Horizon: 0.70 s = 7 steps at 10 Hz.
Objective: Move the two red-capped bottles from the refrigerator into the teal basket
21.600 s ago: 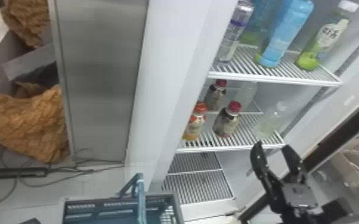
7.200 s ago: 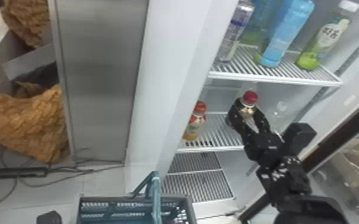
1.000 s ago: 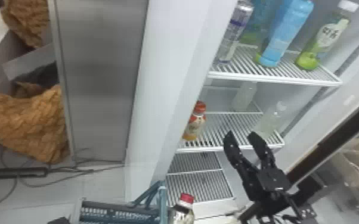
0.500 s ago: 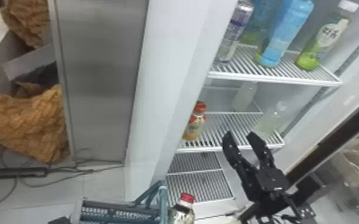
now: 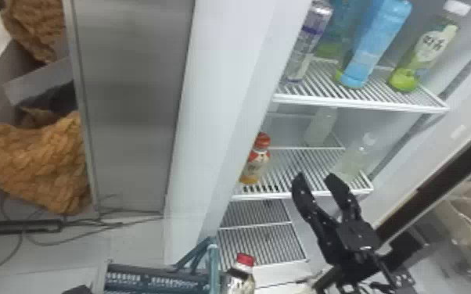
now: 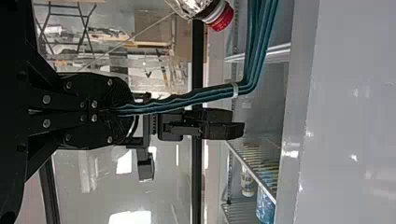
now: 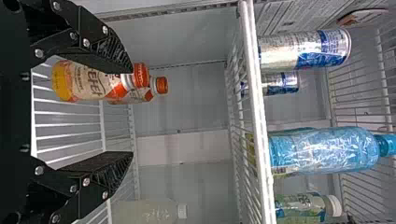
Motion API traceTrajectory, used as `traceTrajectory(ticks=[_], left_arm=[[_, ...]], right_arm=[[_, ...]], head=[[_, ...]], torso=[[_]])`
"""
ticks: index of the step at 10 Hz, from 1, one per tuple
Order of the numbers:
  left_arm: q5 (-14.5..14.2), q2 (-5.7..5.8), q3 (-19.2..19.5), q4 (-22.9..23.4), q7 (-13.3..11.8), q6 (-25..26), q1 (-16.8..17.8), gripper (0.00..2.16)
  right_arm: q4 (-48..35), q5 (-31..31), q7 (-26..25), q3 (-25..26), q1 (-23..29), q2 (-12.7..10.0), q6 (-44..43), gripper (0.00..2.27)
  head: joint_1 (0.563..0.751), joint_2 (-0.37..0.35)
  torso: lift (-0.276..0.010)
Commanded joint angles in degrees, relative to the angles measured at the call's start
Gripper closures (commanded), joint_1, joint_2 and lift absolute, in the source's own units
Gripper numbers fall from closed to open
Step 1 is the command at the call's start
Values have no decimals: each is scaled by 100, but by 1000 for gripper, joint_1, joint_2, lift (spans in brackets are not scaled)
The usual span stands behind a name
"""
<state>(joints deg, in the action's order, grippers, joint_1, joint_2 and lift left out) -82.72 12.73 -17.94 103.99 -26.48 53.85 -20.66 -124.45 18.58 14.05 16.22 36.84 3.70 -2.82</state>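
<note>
In the head view my right gripper (image 5: 316,178) stands open before the refrigerator's middle shelf (image 5: 297,168), with nothing between its fingers; the right wrist view has the same gripper (image 7: 132,113) spread inside the refrigerator. The teal basket (image 5: 156,270) is at the bottom edge. A red-capped bottle (image 5: 242,275) stands at the basket's right end, beside the raised handle (image 5: 212,256); its base is out of sight. A dark part of my left gripper (image 5: 77,290) is at the lower edge. In the left wrist view that gripper (image 6: 116,112) is shut beside the teal handle (image 6: 201,95), near the red-capped bottle (image 6: 219,16).
An orange-capped bottle (image 5: 256,160) is at the middle shelf's left, clear bottles (image 5: 352,158) at its right and back. The upper shelf (image 5: 364,102) holds a can and several bottles. A pale refrigerator wall (image 5: 215,117) rises left of the shelves. Cables (image 5: 82,230) lie on the floor.
Both red-capped bottles have left the middle shelf. The one my right gripper held earlier is now by the basket's handle; that gripper is now open and empty. The basket has shifted right.
</note>
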Motion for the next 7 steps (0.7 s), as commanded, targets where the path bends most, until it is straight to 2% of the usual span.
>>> traceTrajectory(ticks=[1, 7], left_arm=[[0, -7, 11, 0, -6, 0, -15, 1144], [0, 10, -23, 0, -6, -14, 28, 1142]], right_arm=[[-22, 38, 1, 1, 14, 8, 0, 415], [7, 61, 1, -34, 0, 17, 0, 403]], head=[[695, -350], [695, -350]], torso=[[-224], [-224]])
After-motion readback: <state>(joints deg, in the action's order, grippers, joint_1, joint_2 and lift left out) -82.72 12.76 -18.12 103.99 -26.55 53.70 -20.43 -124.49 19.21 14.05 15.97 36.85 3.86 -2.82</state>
